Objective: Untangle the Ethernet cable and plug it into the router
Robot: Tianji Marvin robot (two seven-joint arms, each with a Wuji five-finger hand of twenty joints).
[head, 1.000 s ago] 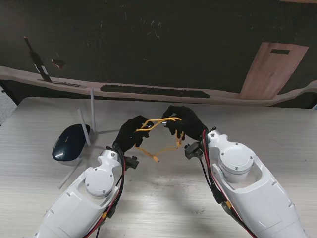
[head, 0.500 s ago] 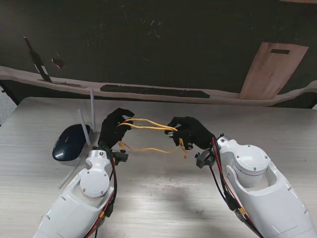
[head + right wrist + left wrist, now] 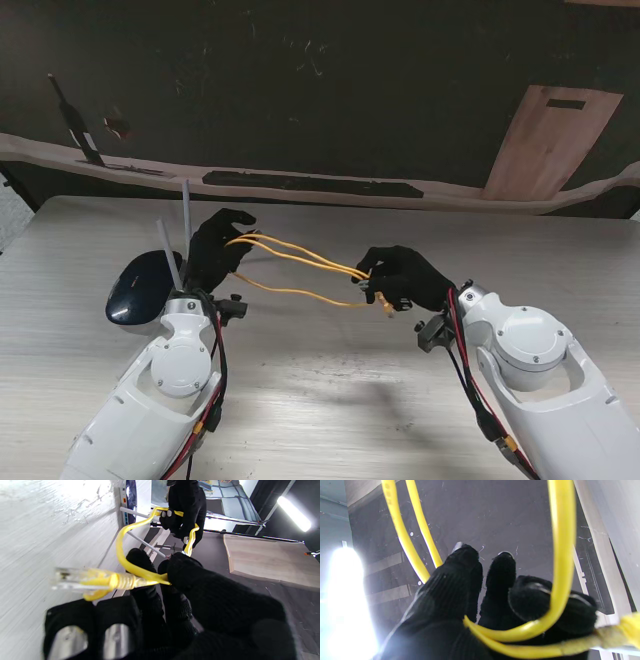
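White rounded arms point(image 3: 170, 385) carry red-black cables and black-gloved hands point(image 3: 408, 278).

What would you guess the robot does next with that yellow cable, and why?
Probably it keeps drawing the hands apart. The yellow cable runs in several strands between the left robot hand and right robot hand, with the plug free by the right, not yet near the router.

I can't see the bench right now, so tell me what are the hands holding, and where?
Both hold the yellow Ethernet cable: the right hand just behind its plug, the left hand by its bunched loops.
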